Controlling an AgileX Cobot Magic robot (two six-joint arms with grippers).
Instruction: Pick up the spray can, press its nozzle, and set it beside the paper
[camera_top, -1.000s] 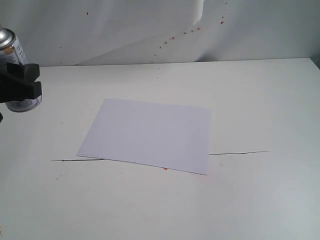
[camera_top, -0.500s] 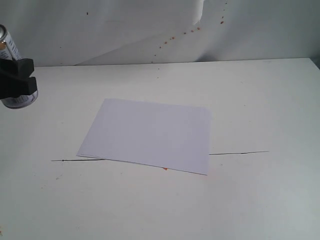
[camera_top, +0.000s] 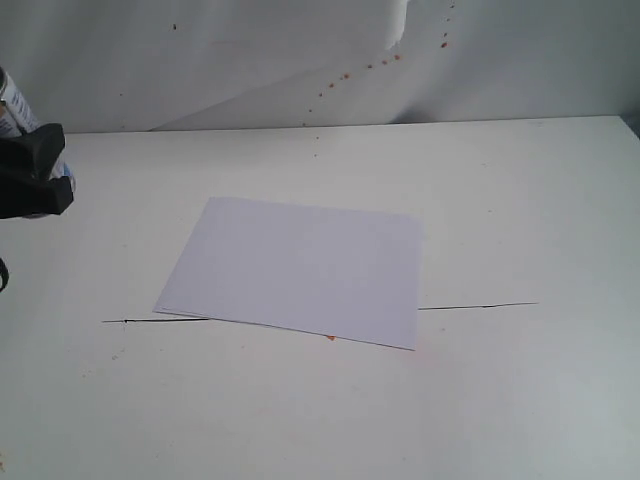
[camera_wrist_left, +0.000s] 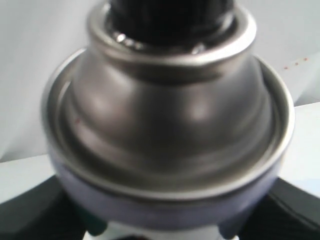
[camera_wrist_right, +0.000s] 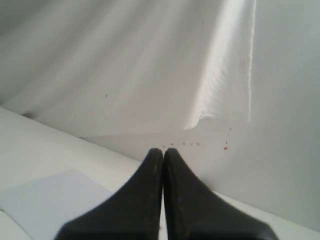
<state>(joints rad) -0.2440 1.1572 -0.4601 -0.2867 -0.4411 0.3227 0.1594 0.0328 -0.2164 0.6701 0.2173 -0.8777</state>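
Note:
At the far left edge of the exterior view my left gripper (camera_top: 30, 180) is shut on the spray can (camera_top: 14, 110), which is mostly cut off by the frame. The left wrist view is filled by the can's silver dome (camera_wrist_left: 165, 125), with the black nozzle (camera_wrist_left: 170, 17) at its top and the gripper (camera_wrist_left: 160, 235) clamped round the body below. The white paper (camera_top: 300, 268) lies flat mid-table, well right of the can. My right gripper (camera_wrist_right: 163, 152) is shut on nothing, held above the table with the paper (camera_wrist_right: 50, 200) below it; it does not show in the exterior view.
A white table (camera_top: 520, 200) carries a thin black line (camera_top: 475, 305) running out from under the paper on both sides. A white cloth backdrop (camera_top: 250, 60) with small orange spatter marks (camera_top: 380, 62) hangs behind.
The left gripper has carried the can further left, so most of the can has slid out past the frame edge. The paper has not moved.

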